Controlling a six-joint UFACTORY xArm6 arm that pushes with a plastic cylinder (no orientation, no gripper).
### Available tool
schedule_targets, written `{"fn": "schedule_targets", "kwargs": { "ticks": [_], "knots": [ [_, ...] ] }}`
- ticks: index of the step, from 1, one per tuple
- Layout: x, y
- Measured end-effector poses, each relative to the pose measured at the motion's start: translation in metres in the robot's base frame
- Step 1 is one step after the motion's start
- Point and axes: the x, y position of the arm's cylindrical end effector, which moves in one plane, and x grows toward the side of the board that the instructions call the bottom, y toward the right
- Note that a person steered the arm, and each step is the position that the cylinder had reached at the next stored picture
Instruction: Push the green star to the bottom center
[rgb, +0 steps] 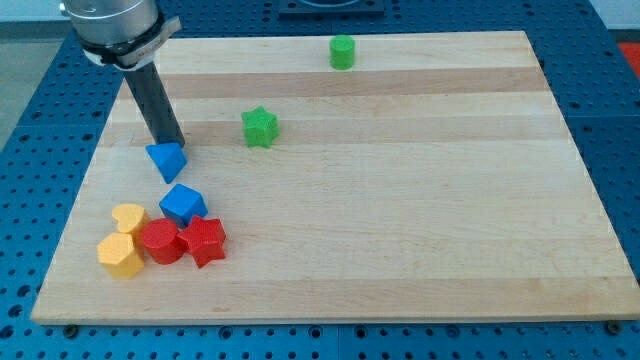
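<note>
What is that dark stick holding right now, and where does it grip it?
Nothing is held. My tip cannot grip; it only pushes. It stands right behind the blue triangle block, to the left of the green star.

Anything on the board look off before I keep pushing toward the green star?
Nothing is damaged or spilled. One oddity: my tip sits against the blue triangular block, left of the green star, not against the star itself.
</note>
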Motion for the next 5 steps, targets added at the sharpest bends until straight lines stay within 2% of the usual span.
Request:
{"fn": "schedule_targets", "kwargs": {
  "ticks": [4, 5],
  "knots": [
    [0.05, -0.001],
    [0.037, -0.001]
  ]
}}
